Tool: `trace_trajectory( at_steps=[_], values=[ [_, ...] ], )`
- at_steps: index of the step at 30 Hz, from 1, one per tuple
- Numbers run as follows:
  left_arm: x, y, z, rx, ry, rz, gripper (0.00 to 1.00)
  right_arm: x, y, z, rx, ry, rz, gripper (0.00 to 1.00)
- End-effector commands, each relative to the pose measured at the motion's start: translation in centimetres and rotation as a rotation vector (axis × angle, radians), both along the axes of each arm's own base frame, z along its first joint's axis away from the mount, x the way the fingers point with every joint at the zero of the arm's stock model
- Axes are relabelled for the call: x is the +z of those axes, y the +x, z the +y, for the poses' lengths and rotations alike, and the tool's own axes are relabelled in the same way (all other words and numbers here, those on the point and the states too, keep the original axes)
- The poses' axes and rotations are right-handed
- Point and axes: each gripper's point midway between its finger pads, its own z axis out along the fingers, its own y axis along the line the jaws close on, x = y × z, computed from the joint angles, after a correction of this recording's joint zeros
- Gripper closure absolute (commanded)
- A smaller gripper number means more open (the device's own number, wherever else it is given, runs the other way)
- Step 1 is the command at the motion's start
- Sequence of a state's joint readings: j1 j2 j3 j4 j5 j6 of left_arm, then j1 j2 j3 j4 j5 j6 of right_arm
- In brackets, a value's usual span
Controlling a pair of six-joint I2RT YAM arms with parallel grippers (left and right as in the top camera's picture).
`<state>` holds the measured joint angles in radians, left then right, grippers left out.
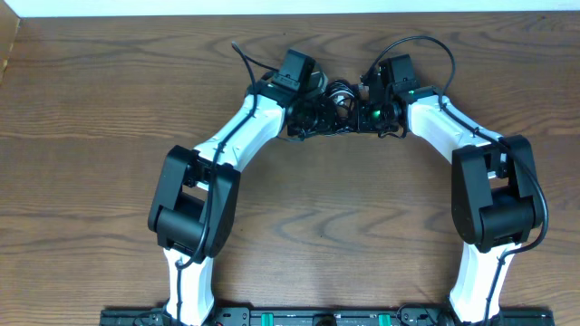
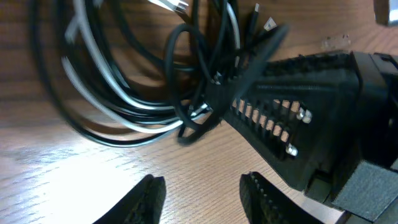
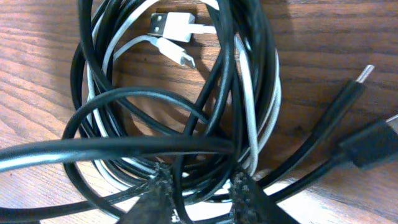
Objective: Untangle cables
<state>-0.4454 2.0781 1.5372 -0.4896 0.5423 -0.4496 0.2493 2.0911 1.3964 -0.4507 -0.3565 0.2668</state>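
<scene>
Hardly begun: your thin black and white cords point(image 3: 124, 148) lie in one tangled coil (plugs point(image 3: 166, 25) free). Left gripper point(image 2: 202, 190) gapes empty; right gripper point(image 3: 196, 199) straddles strands, but you cannot tell whether it grips.

Left gripper point(image 1: 306, 110) and right gripper point(image 1: 366, 112) face each other at far centre of wooden table point(image 1: 91, 136). Black cable bundle point(image 1: 337, 94) between them, touching only the right gripper. Jaws hidden, grip unclear.
</scene>
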Motion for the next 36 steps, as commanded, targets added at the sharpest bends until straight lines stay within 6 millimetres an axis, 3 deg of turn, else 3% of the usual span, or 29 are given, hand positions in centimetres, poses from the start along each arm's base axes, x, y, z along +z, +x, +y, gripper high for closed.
trace_trajectory(
  at_steps=[1, 10, 17, 29, 36],
  values=[
    [-1.1, 0.0, 0.0, 0.021, 0.035, 0.011, 0.56, 0.6, 0.3, -0.4, -0.004, -0.031, -0.026, 0.80],
    [-1.9, 0.0, 0.0, 0.160, 0.001, 0.095, 0.56, 0.5, 0.0, -0.4, -0.051, -0.013, 0.009, 0.99],
    [-1.8, -0.4, -0.5, 0.218, -0.040, 0.173, 0.56, 0.9, -0.5, 0.5, -0.049, 0.072, 0.047, 0.99],
    [-2.6, 0.4, 0.6, 0.263, 0.039, 0.119, 0.56, 1.4, -1.0, 1.2, -0.118, 0.168, 0.131, 0.99],
    [-2.7, -0.1, -0.7, 0.237, 0.034, 0.108, 0.56, 1.5, -1.0, 1.1, -0.118, 0.180, 0.137, 0.99]
  ],
)
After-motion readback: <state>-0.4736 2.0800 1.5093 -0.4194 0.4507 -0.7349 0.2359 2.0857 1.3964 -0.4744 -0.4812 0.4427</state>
